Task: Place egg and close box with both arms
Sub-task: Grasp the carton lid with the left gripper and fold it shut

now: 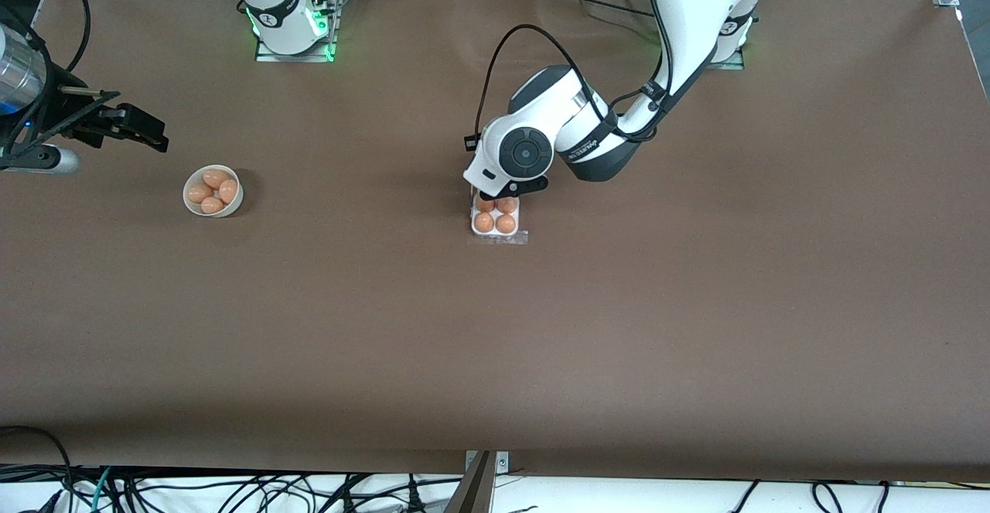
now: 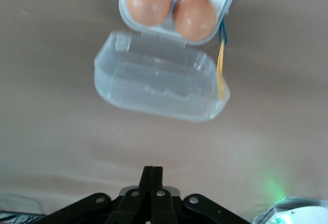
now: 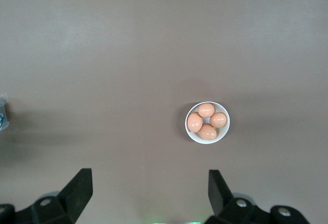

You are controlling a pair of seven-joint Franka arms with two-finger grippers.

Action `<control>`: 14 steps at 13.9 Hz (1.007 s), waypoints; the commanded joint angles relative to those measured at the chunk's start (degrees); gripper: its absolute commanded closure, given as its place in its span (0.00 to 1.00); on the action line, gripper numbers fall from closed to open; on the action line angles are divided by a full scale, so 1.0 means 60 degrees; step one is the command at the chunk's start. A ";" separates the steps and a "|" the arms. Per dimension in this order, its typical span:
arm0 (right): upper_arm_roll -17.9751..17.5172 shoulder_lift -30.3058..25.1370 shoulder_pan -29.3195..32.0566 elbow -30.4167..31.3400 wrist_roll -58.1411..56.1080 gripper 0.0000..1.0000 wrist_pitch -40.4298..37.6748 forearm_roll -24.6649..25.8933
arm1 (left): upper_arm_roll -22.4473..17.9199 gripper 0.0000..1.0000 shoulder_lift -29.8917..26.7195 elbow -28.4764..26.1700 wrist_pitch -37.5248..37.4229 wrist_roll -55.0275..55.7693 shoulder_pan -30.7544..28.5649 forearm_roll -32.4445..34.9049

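The box (image 1: 495,228) is a white tray mid-table, and every cell holds an orange-brown egg (image 1: 484,222). In the left wrist view its clear lid (image 2: 161,83) hangs open off the tray (image 2: 125,21), on the side toward the robots' bases, with two eggs (image 2: 148,1) in full sight. My left gripper (image 2: 152,168) is shut and empty, well above the table; in the front view the arm's wrist (image 1: 526,153) covers it. My right gripper (image 1: 143,128) is open and empty in the air, over the table near the bowl; its own view (image 3: 148,183) shows it too.
A round white bowl (image 1: 187,196) with several eggs stands toward the right arm's end of the table, also in the right wrist view (image 3: 187,129). A yellow and a blue strand (image 2: 221,62) run along the box's side. Cables lie along the table's near edge.
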State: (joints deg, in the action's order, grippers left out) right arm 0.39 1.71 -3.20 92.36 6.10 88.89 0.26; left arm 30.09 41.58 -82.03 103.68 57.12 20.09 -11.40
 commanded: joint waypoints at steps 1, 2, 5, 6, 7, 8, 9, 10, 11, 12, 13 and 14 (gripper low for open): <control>-0.0050 -0.0065 0.0021 0.0002 0.0038 0.00 -0.0093 0.0059 | -0.0429 0.98 0.0335 0.0371 0.0283 0.0119 0.0372 -0.0033; -0.0036 -0.0065 0.0035 0.0002 0.0009 0.00 -0.0108 0.0059 | -0.0560 0.98 0.0365 0.0371 0.0371 0.0090 0.0431 -0.0033; -0.0021 -0.0051 0.0035 -0.0012 -0.0035 0.00 -0.0093 0.0059 | -0.0781 0.98 0.0365 0.0371 0.0445 0.0075 0.0651 0.0317; -0.0035 -0.0051 0.0035 -0.0027 0.0009 0.00 -0.0093 0.0059 | -0.0781 0.98 0.0350 0.0371 0.0445 0.0075 0.0666 0.0377; -0.0021 -0.0051 0.0035 -0.0042 -0.0005 0.00 -0.0093 0.0059 | -0.0810 0.98 0.0350 0.0386 0.0460 0.0060 0.0666 0.0377; -0.0021 -0.0036 0.0050 -0.0042 -0.0035 0.00 -0.0093 0.0059 | -0.0854 0.98 0.0365 0.0386 0.0475 0.0017 0.0652 0.0392; -0.0021 -0.0022 0.0079 -0.0042 0.0009 0.00 -0.0093 0.0059 | -0.0985 0.99 0.0365 0.0386 0.0518 0.0002 0.0695 0.0377; -0.0006 -0.0021 0.0108 -0.0027 -0.0020 0.00 -0.0108 0.0073 | -0.1044 1.00 0.0350 0.0401 0.0620 0.0002 0.0681 0.0377; 0.0037 -0.0007 0.0138 -0.0027 -0.0064 0.00 -0.0108 0.0073 | -0.1060 1.00 0.0350 0.0415 0.0650 -0.0027 0.0681 0.0377; 0.0067 0.0022 0.0138 -0.0027 -0.0064 0.00 -0.0108 0.0073 | -0.1060 1.00 0.0365 0.0473 0.0738 -0.0187 0.0681 0.0537; 0.0067 0.0023 0.0138 -0.0027 -0.0035 0.00 -0.0108 0.0073 | -0.1060 1.00 0.0365 0.0474 0.0869 -0.0319 0.0681 0.0698; 0.0067 0.0037 0.0138 -0.0027 0.0038 0.00 -0.0093 0.0073 | -0.1060 1.00 0.0365 0.0503 0.0899 -0.0335 0.0681 0.0728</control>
State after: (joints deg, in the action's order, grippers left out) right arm 1.08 1.95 -2.86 92.36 6.10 88.87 0.26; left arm 24.28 43.15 -80.93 108.75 56.30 23.22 -8.67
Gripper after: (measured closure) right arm 0.000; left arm 0.991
